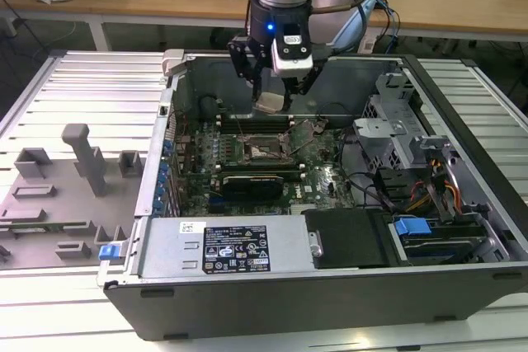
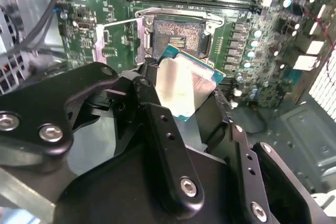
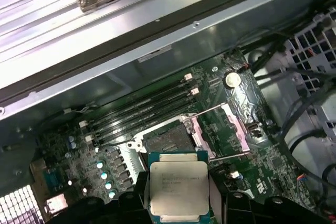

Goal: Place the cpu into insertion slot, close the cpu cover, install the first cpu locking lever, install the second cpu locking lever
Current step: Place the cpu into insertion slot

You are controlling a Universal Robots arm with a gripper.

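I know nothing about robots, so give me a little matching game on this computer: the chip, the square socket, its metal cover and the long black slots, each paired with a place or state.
Things:
1. the cpu
2. the insertion slot
3. the cpu cover
4. the memory slots

Places or states:
A. swung open beside the socket
B. held by the gripper above the board
C. long and narrow, side by side
D. bare, with nothing in it

Pairs: 1-B; 2-D; 3-A; 4-C
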